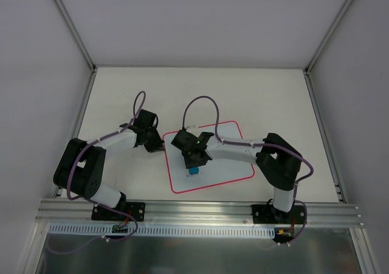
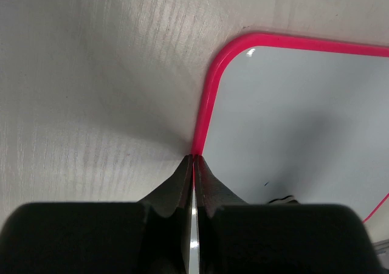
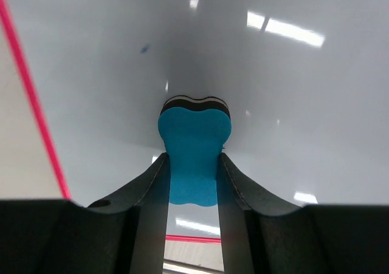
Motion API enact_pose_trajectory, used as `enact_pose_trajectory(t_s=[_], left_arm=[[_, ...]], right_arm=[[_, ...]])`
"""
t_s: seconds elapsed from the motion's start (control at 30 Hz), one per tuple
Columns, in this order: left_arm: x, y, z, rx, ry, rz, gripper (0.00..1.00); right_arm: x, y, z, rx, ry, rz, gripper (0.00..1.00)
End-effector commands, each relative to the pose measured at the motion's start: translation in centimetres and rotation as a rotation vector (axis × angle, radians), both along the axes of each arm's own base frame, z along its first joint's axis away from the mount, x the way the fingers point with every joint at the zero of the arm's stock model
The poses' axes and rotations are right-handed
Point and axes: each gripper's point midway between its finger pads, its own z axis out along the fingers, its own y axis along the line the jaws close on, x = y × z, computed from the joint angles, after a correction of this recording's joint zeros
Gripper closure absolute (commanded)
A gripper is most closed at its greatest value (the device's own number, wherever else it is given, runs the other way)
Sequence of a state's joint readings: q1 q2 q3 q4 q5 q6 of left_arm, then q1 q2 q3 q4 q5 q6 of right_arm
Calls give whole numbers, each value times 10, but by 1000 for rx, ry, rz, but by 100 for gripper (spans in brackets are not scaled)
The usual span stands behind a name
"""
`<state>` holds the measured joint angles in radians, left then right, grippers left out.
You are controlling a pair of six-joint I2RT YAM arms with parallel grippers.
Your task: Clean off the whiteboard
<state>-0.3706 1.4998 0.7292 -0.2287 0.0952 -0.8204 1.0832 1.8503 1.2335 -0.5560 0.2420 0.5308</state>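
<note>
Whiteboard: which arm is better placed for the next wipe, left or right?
Right. The right gripper is shut on the blue eraser, against the whiteboard, a small blue mark ahead. The left gripper is shut on the pink border.

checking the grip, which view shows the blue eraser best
Right wrist view: the eraser sits centre frame, clamped in the right gripper over the whiteboard. The top view shows only a small blue patch; the left wrist view misses it.
</note>
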Motion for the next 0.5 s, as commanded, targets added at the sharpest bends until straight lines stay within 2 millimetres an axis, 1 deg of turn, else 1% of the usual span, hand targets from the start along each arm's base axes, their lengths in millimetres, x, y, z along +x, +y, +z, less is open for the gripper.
enact_pose_trajectory(t_s=[0.0,0.07,0.1,0.13,0.2,0.23,0.27,0.3,0.33,0.37,0.43,0.47], left_arm=[[-21,16,-17,70,107,14,100],[-20,17,-16,74,105,15,100],[-19,17,-16,75,101,16,100],[-19,17,-16,76,102,15,100],[-18,17,-16,76,101,15,100],[-18,18,-16,77,99,17,100],[-18,18,-16,78,102,19,100],[-18,18,-15,79,98,16,100],[-18,18,-15,77,99,17,100],[-18,19,-16,78,100,19,100],[-17,18,-15,74,98,18,100],[-18,18,-15,73,98,16,100]], right_arm=[[-41,14,-26,-15,157,132,100],[-39,3,-26,-51,140,116,100],[-38,-8,-25,-68,126,103,100],[-28,-20,-23,-92,94,67,100],[-22,-45,-22,-128,79,-10,99],[-15,-72,-20,-165,52,-69,100],[-16,-92,-18,-209,52,-112,100],[-15,-107,-16,-231,39,-162,100],[-12,-131,-12,-265,8,-212,100],[-15,-147,-10,-301,9,-242,100],[-15,-164,-8,-317,-2,-301,100],[-19,-171,-9,-318,-1,-311,100]])
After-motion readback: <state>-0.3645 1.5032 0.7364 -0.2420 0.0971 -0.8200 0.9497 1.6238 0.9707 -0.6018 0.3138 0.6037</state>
